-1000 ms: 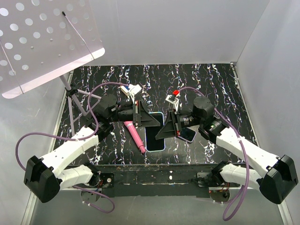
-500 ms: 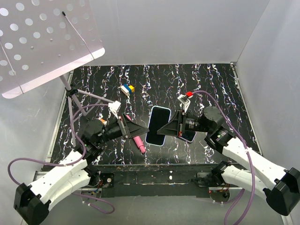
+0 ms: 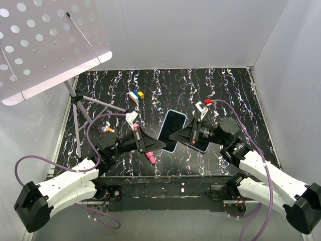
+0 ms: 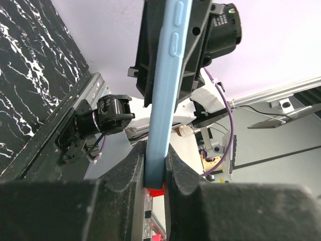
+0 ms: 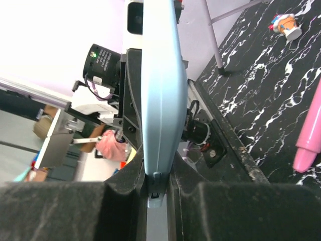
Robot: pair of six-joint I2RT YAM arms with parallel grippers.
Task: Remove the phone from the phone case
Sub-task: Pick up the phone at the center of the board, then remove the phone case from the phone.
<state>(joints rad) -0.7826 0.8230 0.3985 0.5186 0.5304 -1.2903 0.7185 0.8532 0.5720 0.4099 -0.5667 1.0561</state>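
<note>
- Your left gripper [image 3: 161, 145] reaches right, fingers pinched on the phone case [image 3: 172, 125].
- Your right gripper [image 3: 173, 136] reaches left, pinching its opposite edge.

case [image 4: 165, 90] light blue | table [image 3: 225, 90] black, white marbling | marker [image 3: 148, 152] pink | block [image 3: 135, 95] white-blue-yellow | cables [image 4: 230, 118] purple | arms [image 3: 65, 183] white
</note>
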